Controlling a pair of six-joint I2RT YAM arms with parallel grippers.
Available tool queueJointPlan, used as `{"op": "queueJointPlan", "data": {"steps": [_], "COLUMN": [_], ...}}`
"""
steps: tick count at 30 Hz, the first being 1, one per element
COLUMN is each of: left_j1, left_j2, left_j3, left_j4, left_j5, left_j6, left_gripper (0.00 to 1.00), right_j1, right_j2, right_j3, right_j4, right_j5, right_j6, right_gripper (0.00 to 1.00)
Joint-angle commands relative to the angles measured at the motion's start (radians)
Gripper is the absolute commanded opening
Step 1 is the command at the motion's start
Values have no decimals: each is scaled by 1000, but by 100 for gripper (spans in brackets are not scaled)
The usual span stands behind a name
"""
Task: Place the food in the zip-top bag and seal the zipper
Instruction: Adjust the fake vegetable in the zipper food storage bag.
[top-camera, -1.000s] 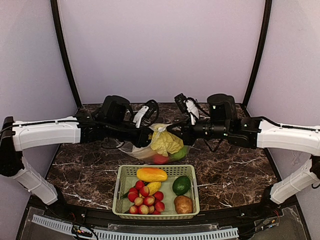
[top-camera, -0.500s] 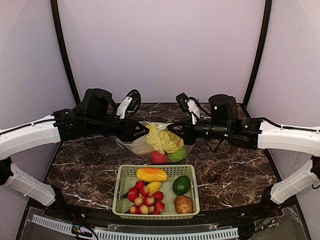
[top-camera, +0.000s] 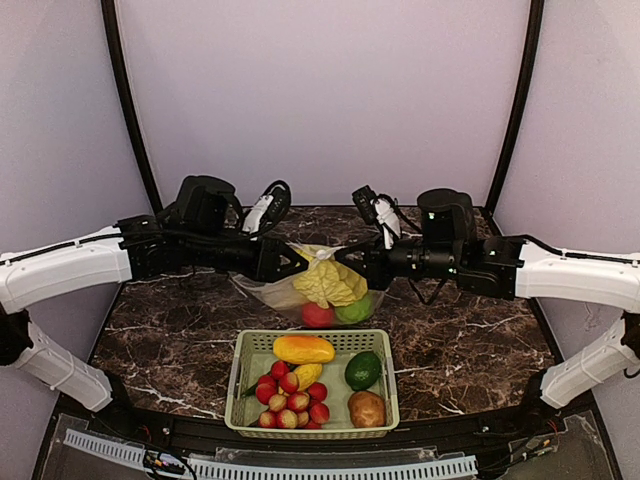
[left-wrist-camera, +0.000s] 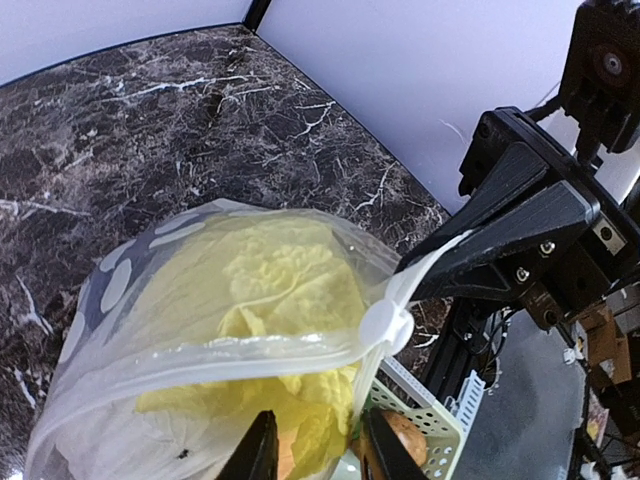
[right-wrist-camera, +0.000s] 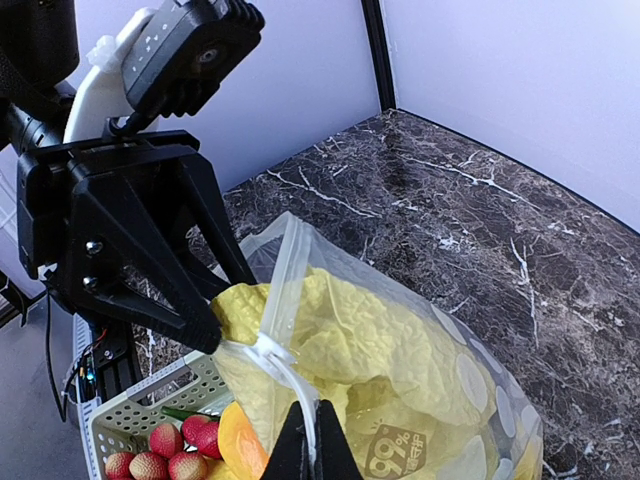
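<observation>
The zip-top bag (top-camera: 272, 293) hangs above the table between my two grippers. Inside it are the pale yellow napa cabbage (top-camera: 328, 283), a red bell pepper (top-camera: 318, 316) and a green apple (top-camera: 356, 309). My right gripper (right-wrist-camera: 310, 442) is shut on the zipper strip (right-wrist-camera: 285, 268) at the mouth's end, just past the white slider (right-wrist-camera: 262, 350). My left gripper (left-wrist-camera: 318, 452) is open, its fingers on either side of the bag (left-wrist-camera: 150, 290) just below the zipper (left-wrist-camera: 220, 350) and beside the slider (left-wrist-camera: 385, 325). The lemon and pink fruit are visible.
The pale green slotted basket (top-camera: 382, 362) stands just in front of the bag, holding a mango (top-camera: 303, 349), several lychees, an avocado (top-camera: 362, 370) and a potato (top-camera: 366, 408). Dark marble table; purple walls with black corner posts behind.
My left gripper drew back to the left off the bag mouth, then came back right to the slider. The right gripper kept its hold and the bag rose slightly.
</observation>
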Motion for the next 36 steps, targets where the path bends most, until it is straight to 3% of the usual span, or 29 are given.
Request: {"op": "queueJointPlan", "data": {"steps": [1,6,12,25,36], "left_j1": [16,29,55,57,57], "left_j2": [18,7,-24,-3,67], "left_j3": [27,2,-36,-54,-55], "left_j4": [41,67,101,123,179], "left_j5": [22,24,31,95,167], "left_j6": [-34,-53,-86,-97,-116], "left_gripper": [24,21,27,2,1], "right_j1": [-4,-4,-4,-4,-4], "right_j2": [-26,-27,-17,-4,17], "right_j3": [-4,-3,0,11,31], "right_j4": [34,25,24,23,23], "right_j5": [-2,-1,-5,-4,-28], "right_j6": [7,2,1,-4,-4], "right_gripper": [0,0,0,0,0]}}
